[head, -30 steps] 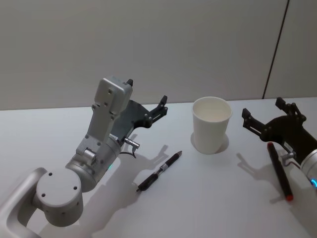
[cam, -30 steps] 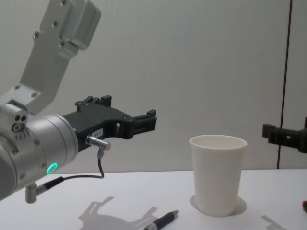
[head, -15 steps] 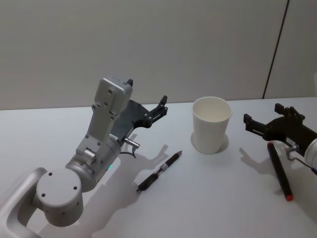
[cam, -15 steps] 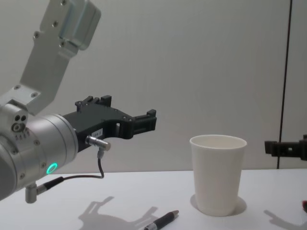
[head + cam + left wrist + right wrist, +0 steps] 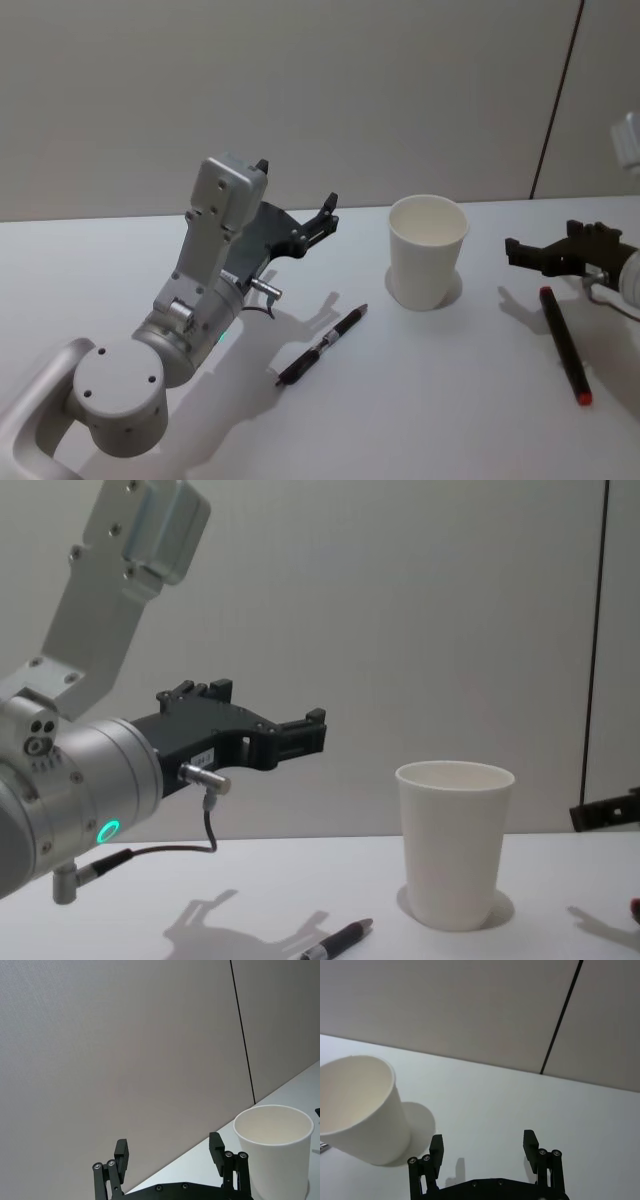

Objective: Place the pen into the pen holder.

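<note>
**Pen holder** (image 5: 427, 250): white paper cup, upright on the table (image 5: 450, 430), nothing inside that I can see.

**Black pen** (image 5: 322, 345): lying flat, nearer me and to the cup's left, apart from it, slanted toward it.

**Red-ended pen** (image 5: 563, 345): lying flat to the cup's right, well apart from it.

**Left gripper** (image 5: 297, 190): raised over the table left of the cup, fingers spread, nothing between them.

**Right gripper** (image 5: 543, 240): hovering just beyond the red-ended pen's far end, fingers spread, empty.

**Step in hand, by my reckoning:** the pick-up, as neither pen is grasped yet. I would lower the right gripper over the red-ended pen's middle with the fingers straddling the barrel crosswise. Closing near the balance point should stop it swinging. Only then would I tip it upright above the rim.
</note>
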